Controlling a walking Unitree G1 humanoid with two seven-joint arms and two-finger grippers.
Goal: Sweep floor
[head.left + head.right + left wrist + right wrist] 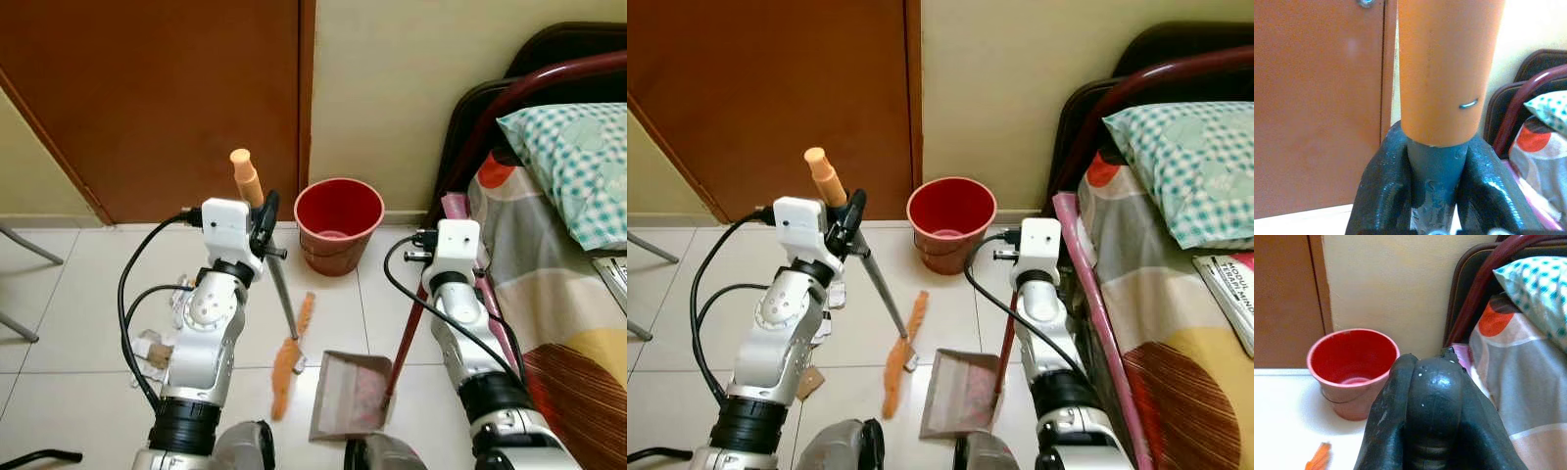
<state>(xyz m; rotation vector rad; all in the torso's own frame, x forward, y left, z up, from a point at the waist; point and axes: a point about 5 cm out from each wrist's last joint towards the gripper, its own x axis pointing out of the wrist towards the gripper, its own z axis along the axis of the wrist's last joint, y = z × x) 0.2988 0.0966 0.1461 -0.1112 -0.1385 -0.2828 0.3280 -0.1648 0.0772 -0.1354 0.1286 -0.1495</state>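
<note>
Beside the bed (549, 294), the tiled floor (88, 294) holds a red bucket (339, 223). The dustpan (351, 396) rests flat, its handle pinched by the right gripper (1432, 396). The left gripper (1435, 191) clamps the broom (284, 323); short strokes toward the pan should work best.

The two eye views look forward and down from the head onto the tiled floor (88, 294), both taking in the door (167, 98), the red bucket (339, 223) and the bed (1176, 284), the right eye's picture shifted slightly sideways. The left wrist view sits very near the broom handle (1447, 73), facing the door and bed end. The right wrist view looks over its black fingers (1430, 416) toward the bucket, wall (1386, 284) and bed.
</note>
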